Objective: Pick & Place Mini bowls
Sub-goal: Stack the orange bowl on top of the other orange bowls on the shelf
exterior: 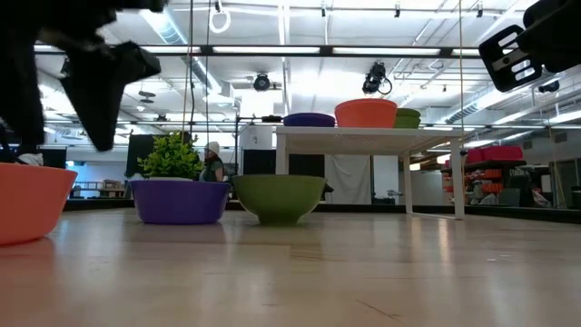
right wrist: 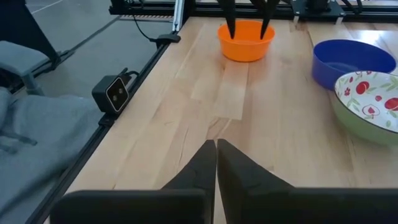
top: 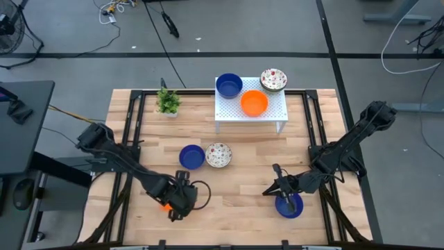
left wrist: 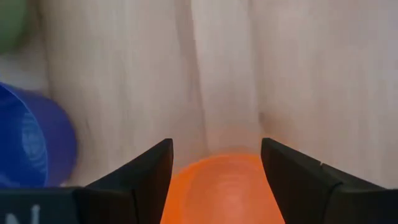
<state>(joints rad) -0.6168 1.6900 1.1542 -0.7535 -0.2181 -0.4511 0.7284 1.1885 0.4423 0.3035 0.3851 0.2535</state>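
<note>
My left gripper [top: 173, 203] [left wrist: 216, 152] is open near the table's near-left corner. It points down over an orange mini bowl [left wrist: 217, 193] [right wrist: 245, 40], with one finger on either side; no touch shows. My right gripper [top: 268, 191] [right wrist: 216, 148] is shut and points toward the table's left. A blue mini bowl [top: 290, 206] sits on the table under its wrist. A second blue bowl [top: 191, 157] and a speckled white bowl [top: 218, 155] stand side by side mid-table. A blue bowl [top: 229, 85], an orange bowl [top: 254, 103] and a speckled bowl [top: 273, 80] rest on the white perforated stand [top: 274, 114].
A small green potted plant [top: 168, 102] stands at the far left, beside the stand. Black rails [top: 132, 121] run along the table's left and right sides. A small black camera box [right wrist: 114, 92] sits at the table's edge. Bare wood lies between the two grippers.
</note>
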